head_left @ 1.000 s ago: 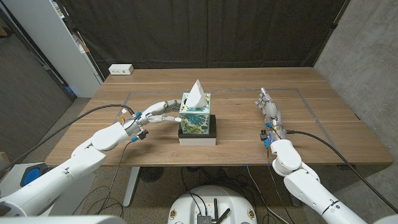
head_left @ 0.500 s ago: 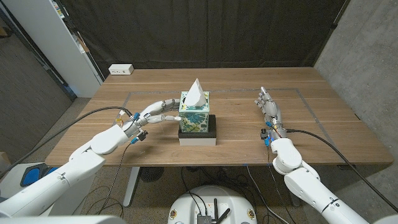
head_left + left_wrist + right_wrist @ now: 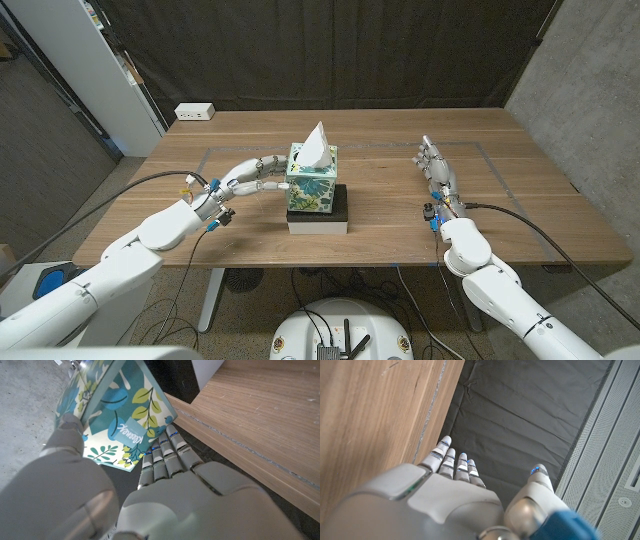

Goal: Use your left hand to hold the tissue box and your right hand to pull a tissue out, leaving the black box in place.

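Tissue box (image 3: 313,185), floral and teal, is being lifted just off the black box (image 3: 320,217) mid-counter (image 3: 400,200), a white tissue (image 3: 316,147) sticking up from its top. My left robot hand (image 3: 248,179) has fingers (image 3: 162,457) against the box's side, thumb on the other face: lifting step underway, I judge. My right robot hand (image 3: 437,172) waits released, well apart. Next it must cross over and pinch that tissue.

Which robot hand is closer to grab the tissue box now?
Left. The left hand already has its fingers at the tissue box, while the right hand waits well off to the side.
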Robot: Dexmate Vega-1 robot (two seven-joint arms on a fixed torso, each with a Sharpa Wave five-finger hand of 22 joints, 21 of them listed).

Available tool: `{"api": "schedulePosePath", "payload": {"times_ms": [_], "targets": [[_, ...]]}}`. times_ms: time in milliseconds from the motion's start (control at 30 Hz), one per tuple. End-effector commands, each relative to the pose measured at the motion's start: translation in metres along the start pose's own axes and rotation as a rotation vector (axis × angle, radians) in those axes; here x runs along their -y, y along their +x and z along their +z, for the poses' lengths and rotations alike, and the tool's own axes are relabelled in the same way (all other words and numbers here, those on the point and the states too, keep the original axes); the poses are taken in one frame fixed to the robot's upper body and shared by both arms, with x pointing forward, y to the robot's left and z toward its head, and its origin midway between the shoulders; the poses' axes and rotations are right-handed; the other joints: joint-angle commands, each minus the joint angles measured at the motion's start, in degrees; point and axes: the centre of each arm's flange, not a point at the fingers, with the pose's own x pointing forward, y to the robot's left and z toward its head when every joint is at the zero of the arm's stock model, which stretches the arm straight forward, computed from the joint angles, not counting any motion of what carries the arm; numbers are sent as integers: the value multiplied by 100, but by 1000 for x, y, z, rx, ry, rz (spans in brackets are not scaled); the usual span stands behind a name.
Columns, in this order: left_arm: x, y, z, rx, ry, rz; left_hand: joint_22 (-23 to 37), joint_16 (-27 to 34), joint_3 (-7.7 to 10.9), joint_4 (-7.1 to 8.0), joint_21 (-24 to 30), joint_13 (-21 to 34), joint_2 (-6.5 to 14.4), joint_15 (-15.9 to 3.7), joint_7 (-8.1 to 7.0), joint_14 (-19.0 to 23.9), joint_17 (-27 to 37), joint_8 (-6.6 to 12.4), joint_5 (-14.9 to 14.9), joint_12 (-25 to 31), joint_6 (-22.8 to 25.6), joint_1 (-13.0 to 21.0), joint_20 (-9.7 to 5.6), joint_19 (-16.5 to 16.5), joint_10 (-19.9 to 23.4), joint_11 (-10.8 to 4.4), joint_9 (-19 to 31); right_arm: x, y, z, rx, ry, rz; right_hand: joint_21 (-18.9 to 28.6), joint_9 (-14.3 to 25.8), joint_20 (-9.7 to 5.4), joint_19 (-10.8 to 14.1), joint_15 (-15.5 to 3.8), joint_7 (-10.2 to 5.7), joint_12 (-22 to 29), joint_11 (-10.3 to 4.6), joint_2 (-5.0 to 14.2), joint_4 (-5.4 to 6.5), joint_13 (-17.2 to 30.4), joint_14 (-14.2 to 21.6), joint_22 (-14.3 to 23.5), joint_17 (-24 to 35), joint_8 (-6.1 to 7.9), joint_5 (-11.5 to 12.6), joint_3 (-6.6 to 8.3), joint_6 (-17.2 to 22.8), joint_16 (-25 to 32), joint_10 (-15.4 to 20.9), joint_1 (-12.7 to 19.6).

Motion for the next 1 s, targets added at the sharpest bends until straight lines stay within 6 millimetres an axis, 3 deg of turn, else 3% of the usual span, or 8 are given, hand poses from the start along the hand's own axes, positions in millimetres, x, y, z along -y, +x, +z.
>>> {"api": "schedulePosePath", "payload": {"times_ms": [33,567,1000], "targets": [[-6,1,25,21,19,23,21,30,3,16,25,9,76,-52,19,70,30,30,29,11,64,7,-10,49,67,-10,11,5,5,4,5,-3,20,-11,13,6,14,-11,18,24,-1,1,-4,10,31,16,8,22,14,8,47,35,45,11],[-21,1,52,47,18,69,26,-5,-36,43,4,14,100,-61,4,50,34,-16,22,-29,34,-27,-12,39,31,-31,20,7,20,10,10,3,54,-2,12,-7,40,-7,20,26,2,11,-4,10,45,16,3,20,15,12,50,42,57,16],[-19,3,51,31,38,62,30,-36,-52,56,-23,17,144,-44,4,19,38,-58,23,-63,6,-41,-1,0,-8,-7,23,9,24,13,12,0,64,2,12,-7,56,-10,32,32,0,15,-5,10,59,16,-1,14,15,12,41,48,77,18]]}}
